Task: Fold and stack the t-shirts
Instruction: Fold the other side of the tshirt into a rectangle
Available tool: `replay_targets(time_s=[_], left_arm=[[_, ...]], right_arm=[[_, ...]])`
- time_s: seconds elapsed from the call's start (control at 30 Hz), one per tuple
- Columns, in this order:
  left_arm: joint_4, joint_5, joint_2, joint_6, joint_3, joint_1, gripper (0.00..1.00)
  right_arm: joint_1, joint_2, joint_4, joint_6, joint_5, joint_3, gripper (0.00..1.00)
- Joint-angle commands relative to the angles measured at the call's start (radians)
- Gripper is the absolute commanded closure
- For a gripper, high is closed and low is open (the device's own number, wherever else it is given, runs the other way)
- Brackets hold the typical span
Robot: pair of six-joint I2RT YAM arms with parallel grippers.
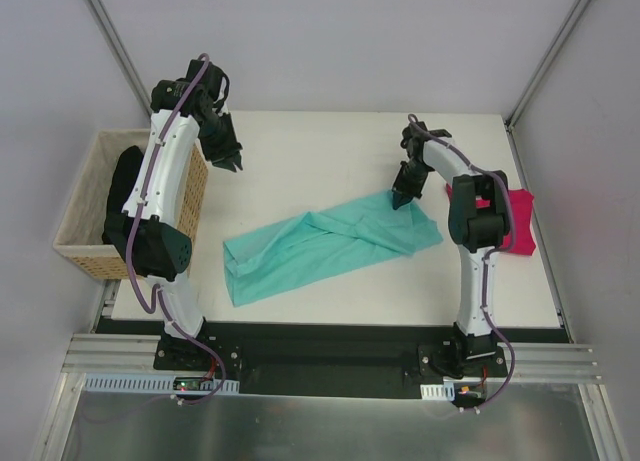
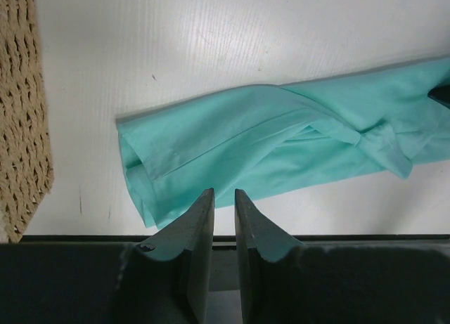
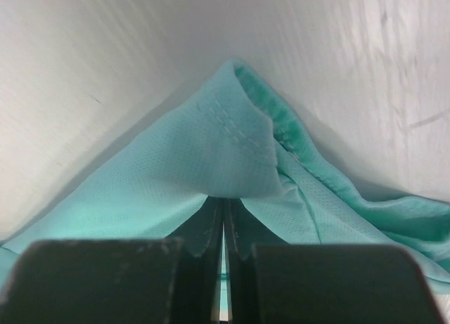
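The white table (image 1: 330, 141) carries a teal-green t-shirt (image 1: 320, 246), stretched in a twisted band across its middle from near-left to far-right. At the table's left edge stands a tan woven basket (image 1: 85, 216) with black t-shirts (image 1: 122, 186) heaped inside. A magenta-pink t-shirt (image 1: 522, 221) lies at the right edge, partly behind my right arm. My right claw (image 1: 403, 199) is clamped tight on the teal shirt's far-right end, where a stitched hem bunches in a peak over the fingertips. My left claw (image 1: 228, 163) hangs over the far-left part of the table just beside the basket. Its jaws are parted by only a narrow slit and grip nothing, and the shirt's left end lies well apart on its near side.
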Motion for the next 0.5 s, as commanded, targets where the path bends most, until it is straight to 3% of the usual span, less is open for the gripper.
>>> replay_targets(time_s=[0.0, 0.37, 0.47], left_arm=[[-0.103, -0.010, -0.013, -0.007, 0.035, 0.000, 0.83], [-0.103, -0.039, -0.039, 0.007, -0.043, 0.003, 0.82], [-0.097, -0.037, -0.035, 0.008, -0.080, 0.003, 0.83]], right_arm=[[-0.003, 0.054, -0.040, -0.013, 0.018, 0.109, 0.99], [-0.028, 0.082, -0.048, 0.002, 0.015, 0.207, 0.98], [-0.029, 0.074, -0.045, 0.001, 0.020, 0.222, 0.92]])
